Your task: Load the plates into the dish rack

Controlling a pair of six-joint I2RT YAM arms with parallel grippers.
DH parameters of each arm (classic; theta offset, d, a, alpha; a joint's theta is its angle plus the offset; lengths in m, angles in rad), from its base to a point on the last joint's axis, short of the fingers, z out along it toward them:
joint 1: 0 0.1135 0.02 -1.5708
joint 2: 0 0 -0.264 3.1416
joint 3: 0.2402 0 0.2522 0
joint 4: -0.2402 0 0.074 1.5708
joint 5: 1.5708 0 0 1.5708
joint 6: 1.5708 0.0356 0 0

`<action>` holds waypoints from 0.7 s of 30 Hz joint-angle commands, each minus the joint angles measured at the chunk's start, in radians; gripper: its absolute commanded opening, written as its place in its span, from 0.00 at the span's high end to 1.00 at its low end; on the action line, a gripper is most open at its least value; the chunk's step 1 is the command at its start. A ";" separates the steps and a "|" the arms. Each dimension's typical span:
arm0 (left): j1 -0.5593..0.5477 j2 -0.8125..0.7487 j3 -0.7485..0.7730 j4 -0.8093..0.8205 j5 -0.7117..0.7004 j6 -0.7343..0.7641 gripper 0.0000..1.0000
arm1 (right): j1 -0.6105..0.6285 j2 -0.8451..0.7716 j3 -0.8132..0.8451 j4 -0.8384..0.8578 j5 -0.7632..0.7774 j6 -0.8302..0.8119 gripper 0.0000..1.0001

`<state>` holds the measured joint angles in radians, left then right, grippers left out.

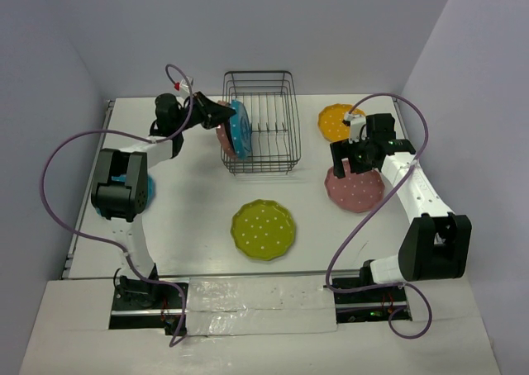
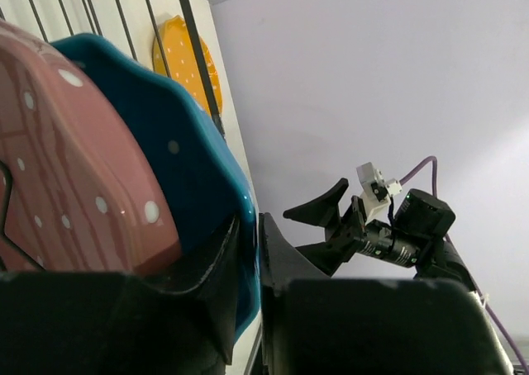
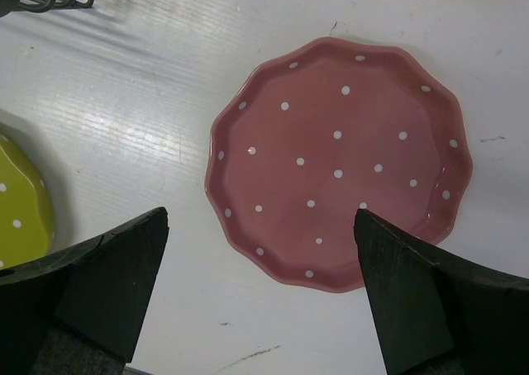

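My left gripper (image 2: 250, 251) pinches the teal plate (image 2: 178, 156) by its rim, upright at the dish rack's (image 1: 290, 119) left end; my right gripper (image 3: 260, 220) hangs spread over the flat pink plate (image 3: 339, 160); stiff, glossy, breakable, so I'd grip the scalloped edge.

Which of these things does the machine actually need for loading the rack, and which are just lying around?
For the job: dish rack; teal plate in left end effector; racked pink plate; flat pink plate; yellow-green plate; orange-yellow plate; second teal plate, partly hidden.
Lying about: purple cables; tape strip.
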<state>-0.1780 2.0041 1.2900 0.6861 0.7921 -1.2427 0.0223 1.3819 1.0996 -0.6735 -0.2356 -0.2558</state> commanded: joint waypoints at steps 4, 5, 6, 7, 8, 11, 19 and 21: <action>0.003 -0.071 0.103 -0.032 -0.001 0.119 0.60 | 0.007 0.006 0.036 0.020 -0.005 -0.003 0.00; 0.002 -0.079 0.120 -0.052 -0.002 0.132 0.54 | 0.007 0.003 0.036 0.022 -0.007 -0.003 0.00; 0.002 -0.094 0.124 -0.071 -0.008 0.144 0.51 | 0.007 0.002 0.037 0.020 -0.008 -0.002 0.00; 0.002 -0.103 0.137 -0.113 -0.011 0.172 0.47 | 0.007 -0.003 0.037 0.019 -0.007 -0.003 0.00; 0.002 -0.125 0.146 -0.140 -0.028 0.187 0.41 | 0.007 -0.006 0.036 0.022 -0.007 -0.002 0.00; 0.008 -0.177 0.173 -0.244 -0.074 0.256 0.38 | 0.007 -0.017 0.032 0.020 -0.007 -0.003 0.00; 0.020 -0.317 0.359 -0.640 -0.275 0.633 0.26 | 0.007 -0.052 0.020 0.026 -0.001 -0.010 0.00; 0.020 -0.334 0.393 -0.785 -0.306 0.734 0.23 | 0.007 -0.055 0.020 0.026 -0.002 -0.013 0.00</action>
<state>-0.1699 1.8091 1.5429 0.0334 0.5781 -0.7349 0.0223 1.3659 1.0996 -0.6731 -0.2367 -0.2565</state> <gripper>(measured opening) 0.764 0.999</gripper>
